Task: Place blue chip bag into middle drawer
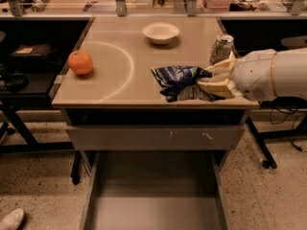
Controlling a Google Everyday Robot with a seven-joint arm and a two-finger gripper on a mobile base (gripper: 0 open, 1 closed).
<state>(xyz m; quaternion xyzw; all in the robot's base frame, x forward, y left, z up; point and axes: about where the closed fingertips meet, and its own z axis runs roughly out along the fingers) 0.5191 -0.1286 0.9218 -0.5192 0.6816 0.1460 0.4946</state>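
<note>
**Claw pinching the chip bag at the counter's front right**

The open drawer (pixel 153 200) at the bottom is running off the lower edge of the view, so only its grey floor and low side walls are showing. The closed drawer front (pixel 156 137) above it, marked with white scuffs, is hiding whatever lies behind it. The arm (pixel 273 73) is coming in from the right and is being cut off by that edge. The soda can (pixel 221 48) is standing just behind the claw, with its base hidden. The lettering on the blue chip bag (pixel 181 82) is too crumpled to read.

The claw (pixel 207 80) is reaching in over the counter (pixel 115 87). Its two pale fingers (pixel 218 88) seem to be squeezing the bag's right end between them, though dark foil is covering the tips. The bag is sitting at the counter's front right, sticking out to the left of the claw, above the drawer and well apart from it. An orange (pixel 80 62) and a bowl (pixel 161 32) are sitting farther off.
</note>
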